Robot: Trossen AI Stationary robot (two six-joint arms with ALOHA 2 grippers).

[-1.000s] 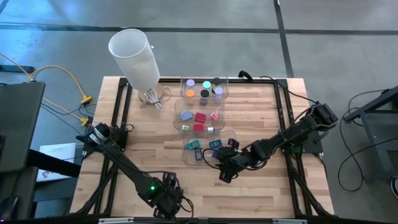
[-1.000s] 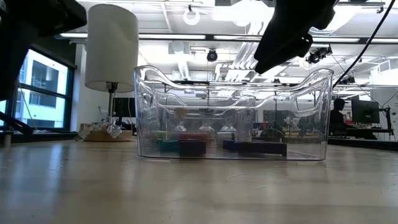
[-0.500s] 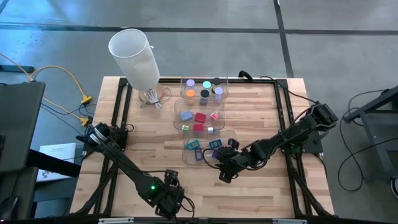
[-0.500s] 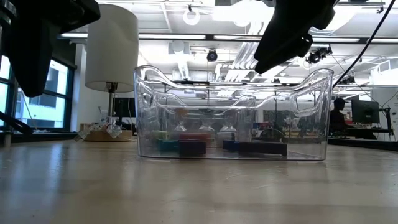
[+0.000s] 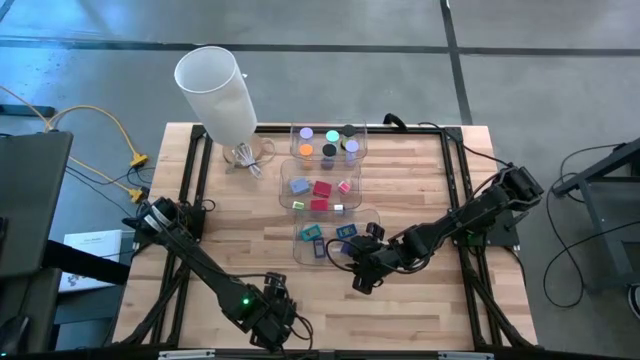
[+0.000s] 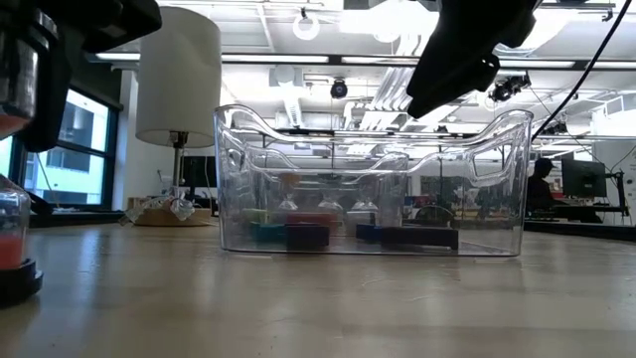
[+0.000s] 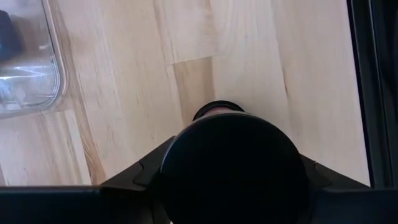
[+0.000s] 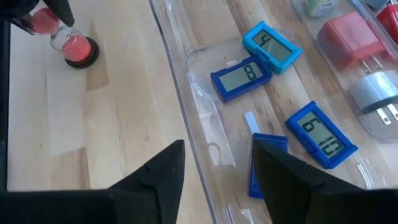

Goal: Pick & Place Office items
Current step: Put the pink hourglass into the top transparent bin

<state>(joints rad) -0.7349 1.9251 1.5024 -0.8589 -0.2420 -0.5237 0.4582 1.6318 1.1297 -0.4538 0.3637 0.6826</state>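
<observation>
A small sand timer (image 8: 69, 38) with red sand and black end caps stands on the wood near the table's near edge. It also shows at the low view's left border as the sand timer (image 6: 12, 244). My left gripper (image 7: 233, 180) sits over it from above, shut on its top. My right gripper (image 8: 214, 180) hangs open above the near wall of the nearest clear bin (image 5: 325, 240), nothing between its fingers. That bin holds blue and teal display pieces (image 8: 241, 78). The middle bin (image 5: 320, 190) holds red and grey blocks, the far bin (image 5: 328, 143) round discs. My left gripper pinches the sand timer's round black top cap (image 7: 233, 149) between its two fingers, one on each side of the cap. The fingers come from above, pointing steeply down. The timer stands about upright below them, its black bottom cap (image 6: 15, 283) on the table.
A tall white cylinder (image 5: 215, 85) on a stand rises at the table's far left. The three clear bins stand in a row down the middle. Bare wood (image 5: 240, 240) lies between the bins and the left arm; black rails (image 5: 190, 170) frame the table.
In the low view the sand timer has come into the picture at its left edge, below my left gripper, where earlier only the gripper showed. My left gripper's wrist has turned a little. My right gripper has kept still.
</observation>
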